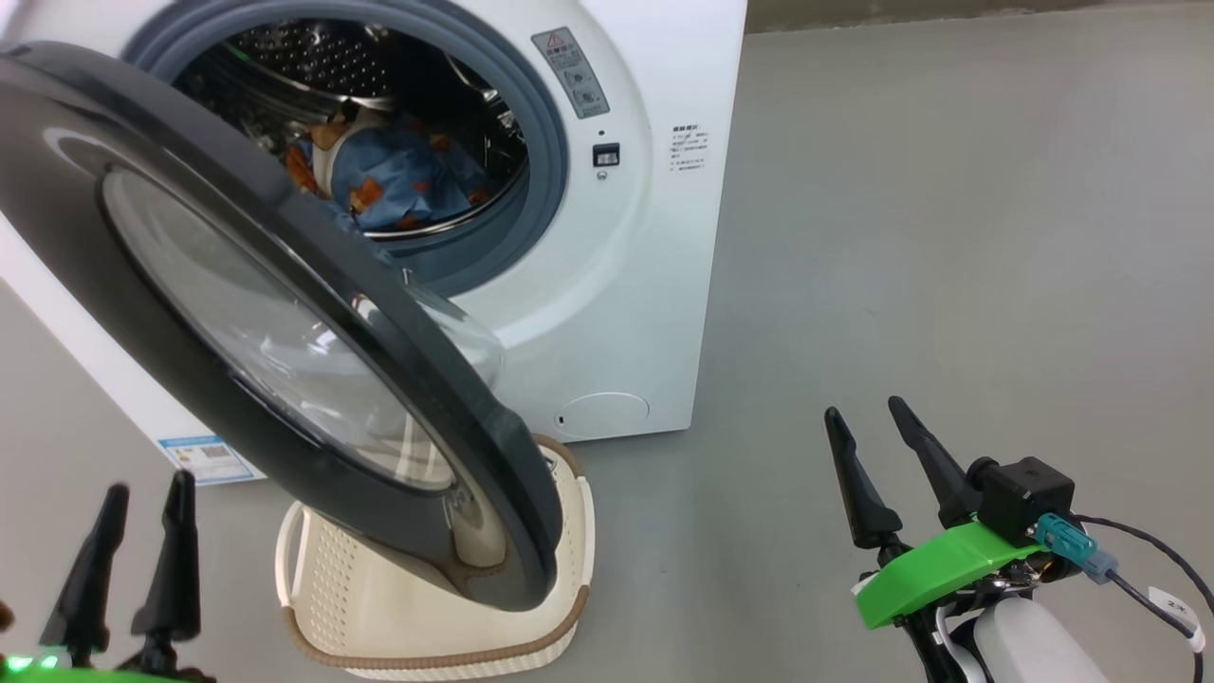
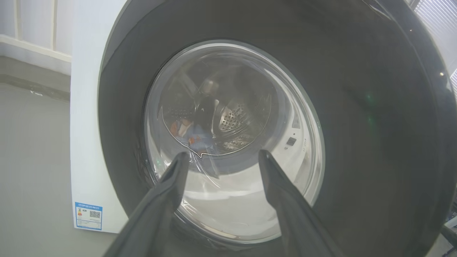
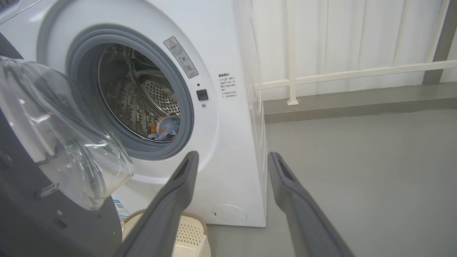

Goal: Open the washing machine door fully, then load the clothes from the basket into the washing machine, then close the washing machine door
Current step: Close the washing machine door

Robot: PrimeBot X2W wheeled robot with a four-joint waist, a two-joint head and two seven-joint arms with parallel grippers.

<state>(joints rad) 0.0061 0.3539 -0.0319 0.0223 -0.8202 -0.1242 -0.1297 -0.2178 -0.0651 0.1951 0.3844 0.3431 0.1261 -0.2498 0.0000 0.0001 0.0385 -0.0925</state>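
Clothes in the drum, door half swung, both claws empty.

At lower left of the head view the left claw (image 1: pixel 149 484), fingers apart and holding nothing, faces the outer side of the washing machine door (image 1: pixel 285 351). The door slants across the frame's left, above the basket (image 1: pixel 379 607). The clothes (image 1: pixel 408 180) lie inside the washing machine (image 1: pixel 645 285) at upper centre. The right claw (image 1: pixel 865 410), also spread and empty, sits lower right, well apart. The left arm seems nearer for pushing the door shut.
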